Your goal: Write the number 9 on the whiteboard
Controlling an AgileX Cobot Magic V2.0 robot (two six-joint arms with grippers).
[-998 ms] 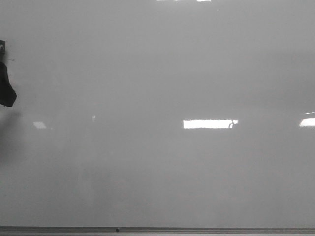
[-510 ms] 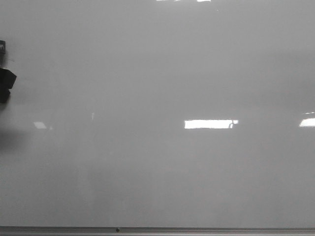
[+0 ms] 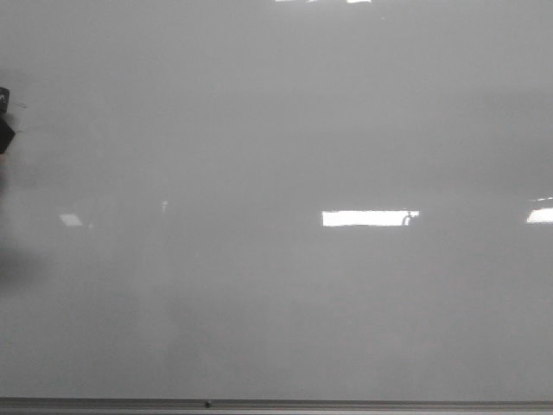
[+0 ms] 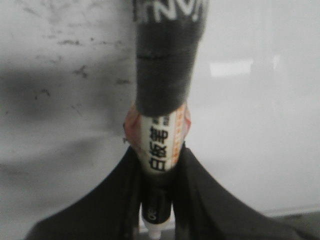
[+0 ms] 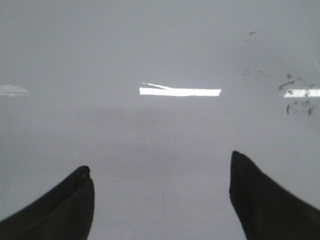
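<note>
Your left gripper (image 4: 157, 165) is clamped on a whiteboard marker (image 4: 160, 135); its label carries Chinese characters, too blurred to read surely. Your right gripper (image 5: 160, 192) is spread wide and holds nothing. The whiteboard (image 3: 276, 130) fills your front view, no 9 visible.

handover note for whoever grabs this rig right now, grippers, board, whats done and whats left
Left gripper: shut on a whiteboard marker, writing tip toward the board, at the far left edge of the front view.
Right gripper: open, empty, facing the board.
Whiteboard: no 9 visible; only light reflections in the front view and faint old smudges in the wrist views.
Done: marker in hand.
Left: likely bring the marker in and draw the whole 9.
</note>
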